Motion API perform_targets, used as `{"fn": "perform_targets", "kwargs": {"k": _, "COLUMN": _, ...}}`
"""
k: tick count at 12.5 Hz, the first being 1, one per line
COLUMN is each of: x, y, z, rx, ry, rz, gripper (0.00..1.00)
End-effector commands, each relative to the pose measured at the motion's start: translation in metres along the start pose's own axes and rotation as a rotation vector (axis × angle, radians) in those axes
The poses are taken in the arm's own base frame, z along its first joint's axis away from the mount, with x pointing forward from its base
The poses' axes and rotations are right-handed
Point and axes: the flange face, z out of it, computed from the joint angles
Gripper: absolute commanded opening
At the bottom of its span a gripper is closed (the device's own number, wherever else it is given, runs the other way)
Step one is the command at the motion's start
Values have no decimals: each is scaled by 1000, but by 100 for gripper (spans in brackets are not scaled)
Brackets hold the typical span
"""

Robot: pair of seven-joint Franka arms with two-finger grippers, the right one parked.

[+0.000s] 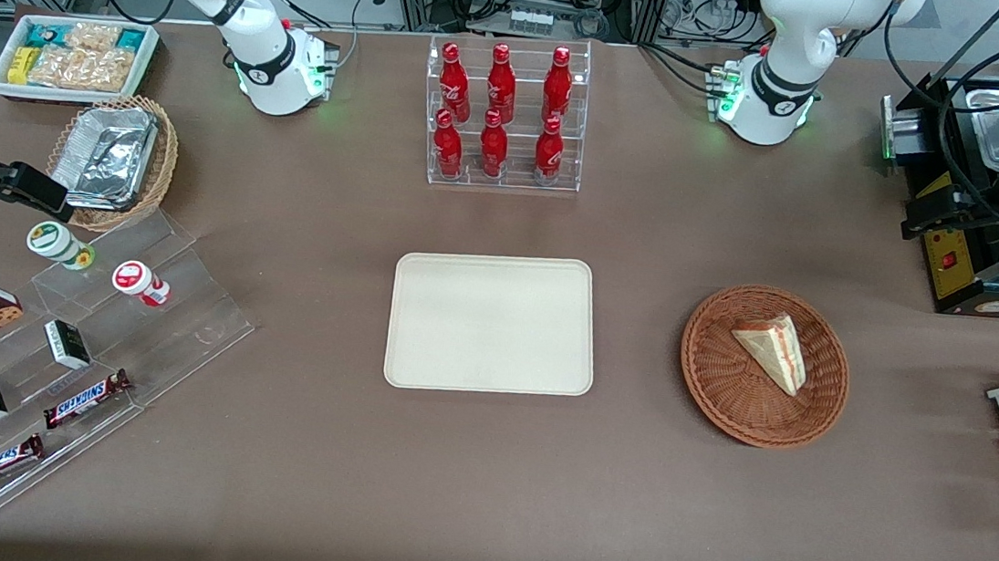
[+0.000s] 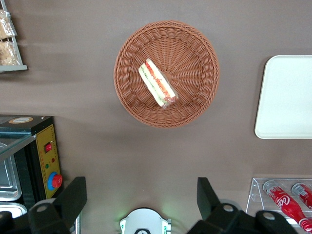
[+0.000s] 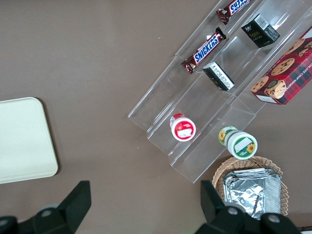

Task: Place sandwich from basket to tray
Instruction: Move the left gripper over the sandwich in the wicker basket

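**Sandwich waits in the basket, gripper high above it**

Nearest the front camera we find two Snickers bars [image 1: 35, 442] on a clear stepped stand [image 1: 138, 319], toward the parked arm's end of the table; farther in, the cream tray [image 1: 493, 323] lies flat and bare at mid-table; toward the working arm's end, well apart from the tray, sits the reddish-brown basket [image 1: 726, 403], and the sandwich [image 1: 772, 350] lies in it, a little off its middle, its long axis slanting across the weave; brown table [image 1: 625, 494] runs between basket and tray with nothing on it; a rack of red bottles [image 1: 506, 116] stands farther from the camera than the tray, out of the direct line; the working arm's hand shows only partly at the frame's edge here, so we read it from its own camera.

From the left wrist we look straight down; the gripper [image 2: 141, 202] hangs high with its two dark fingers [image 2: 73, 197] spread wide and nothing between them; the sandwich [image 2: 157, 83] lies on its side in the basket [image 2: 190, 105], filling edge showing, its length oblique to the line between the fingers; we judge the wrist needs a turn so the fingers close across the short thickness, then a descent inside the low rim; the tray [image 2: 286, 97] lies beside the basket, an easy sideways carry.

From the right wrist we see only the tray's corner [image 3: 24, 139], the snack stand [image 3: 214, 97] and a wicker basket with a foil-wrapped item; none bears on the move.
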Motion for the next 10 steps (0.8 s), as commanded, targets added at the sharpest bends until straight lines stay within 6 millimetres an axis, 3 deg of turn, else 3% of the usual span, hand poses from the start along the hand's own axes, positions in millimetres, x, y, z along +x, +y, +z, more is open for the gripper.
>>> {"fn": "perform_targets", "kwargs": {"k": 1, "x": 1, "y": -2, "z": -2, "rx": 20, "ry": 27, "rz": 17, "gripper": 100}}
{"fn": "perform_targets", "kwargs": {"k": 3, "x": 3, "y": 2, "z": 5, "rx": 26, "ry": 25, "rz": 24, "gripper": 100}}
{"fn": "perform_targets", "kwargs": {"k": 6, "x": 11, "y": 5, "z": 37, "rx": 29, "ry": 29, "rz": 30, "gripper": 100}}
{"fn": "perform_targets", "kwargs": {"k": 10, "x": 26, "y": 7, "z": 105, "rx": 29, "ry": 17, "rz": 34, "gripper": 100}}
